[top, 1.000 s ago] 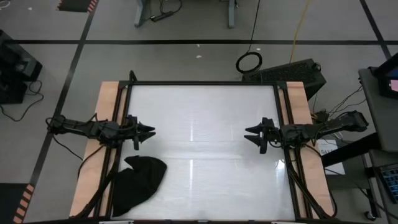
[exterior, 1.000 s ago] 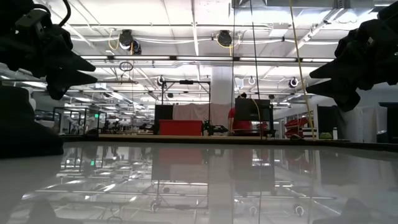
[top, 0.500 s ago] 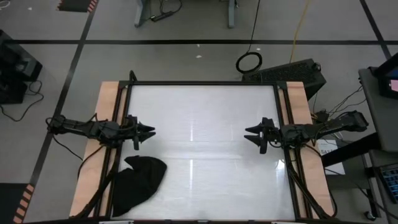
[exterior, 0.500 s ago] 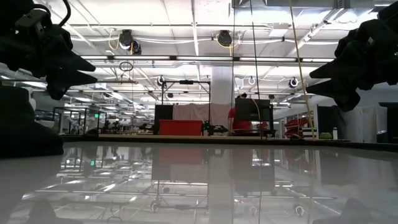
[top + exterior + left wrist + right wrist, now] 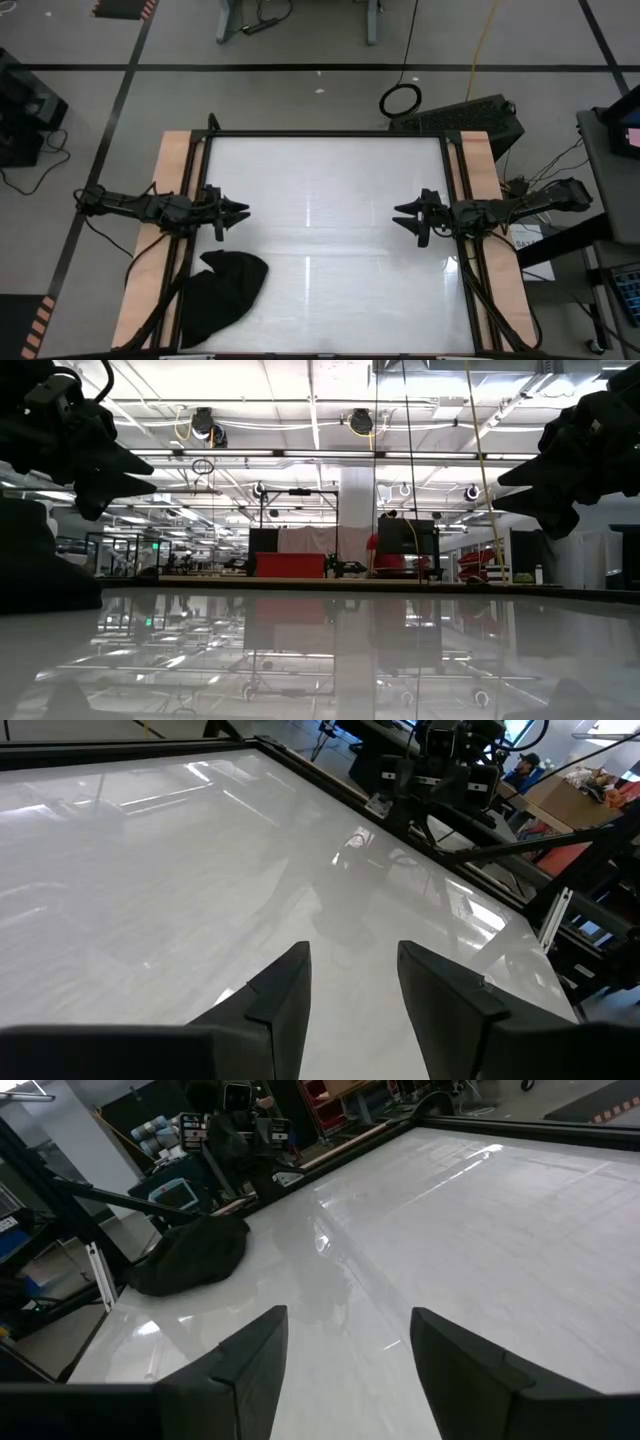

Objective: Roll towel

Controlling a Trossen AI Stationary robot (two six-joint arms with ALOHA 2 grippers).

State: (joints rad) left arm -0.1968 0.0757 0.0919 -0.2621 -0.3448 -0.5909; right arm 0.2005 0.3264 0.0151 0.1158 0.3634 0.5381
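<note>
The towel [image 5: 224,296] is seen as a crumpled black heap at the near-left corner of the white bench [image 5: 330,240], with part of it reaching the bench's left edge. From the right wrist view the towel [image 5: 190,1256] is shown as a low dark mound lying at the far side of the glossy surface, just in front of the left arm's base. No white tag can be made out in any view.

The left pincer [image 5: 236,213] is held over the left side of the bench, pointing toward the middle, with its fingers spread apart; the gap between the two dark fingers [image 5: 283,992] is plainly seen from the left wrist view. The towel lies near this pincer, on its near side, and is not touched by it.

The right pincer [image 5: 405,217] is held over the right side of the bench, facing the left one, well apart from the towel. Its fingers [image 5: 255,1355] are likewise spread, with bare bench surface seen between them.

In the low view both pincers are shown raised above the surface, the left pincer [image 5: 135,470] at one edge and the right pincer [image 5: 510,485] at the other, with nothing held in either.
</note>
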